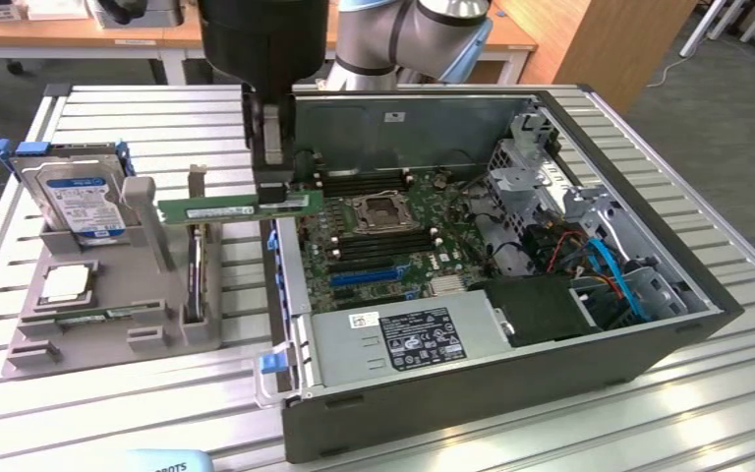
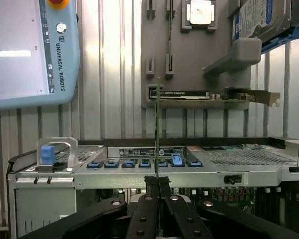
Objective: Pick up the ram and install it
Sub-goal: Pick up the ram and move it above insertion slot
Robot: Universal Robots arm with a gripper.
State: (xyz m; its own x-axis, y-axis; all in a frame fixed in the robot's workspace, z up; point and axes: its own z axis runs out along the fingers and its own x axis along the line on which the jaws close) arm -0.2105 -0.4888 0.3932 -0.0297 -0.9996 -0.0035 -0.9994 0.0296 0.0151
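The ram (image 1: pixel 220 209) is a long green stick with a white label, held level in the air over the gap between the grey parts holder (image 1: pixel 76 339) and the left wall of the open computer case (image 1: pixel 483 383). My gripper (image 1: pixel 274 193) is shut on the stick's end nearest the case and hangs straight down from above. In the wrist view the ram (image 2: pixel 158 124) appears edge-on as a thin strip rising from my gripper (image 2: pixel 158 183). The motherboard (image 1: pixel 391 246) with its black memory slots (image 1: pixel 351 183) lies inside the case, to the exterior view's right of the stick.
The holder carries a hard drive (image 1: pixel 83 202), a silver processor chip (image 1: pixel 66 283), another green stick (image 1: pixel 99 317) and a dark expansion card (image 1: pixel 196 280). A power supply (image 1: pixel 404 339) and drive cage (image 1: pixel 535 177) take up part of the case. A teach pendant (image 2: pixel 30 50) lies on the slatted table.
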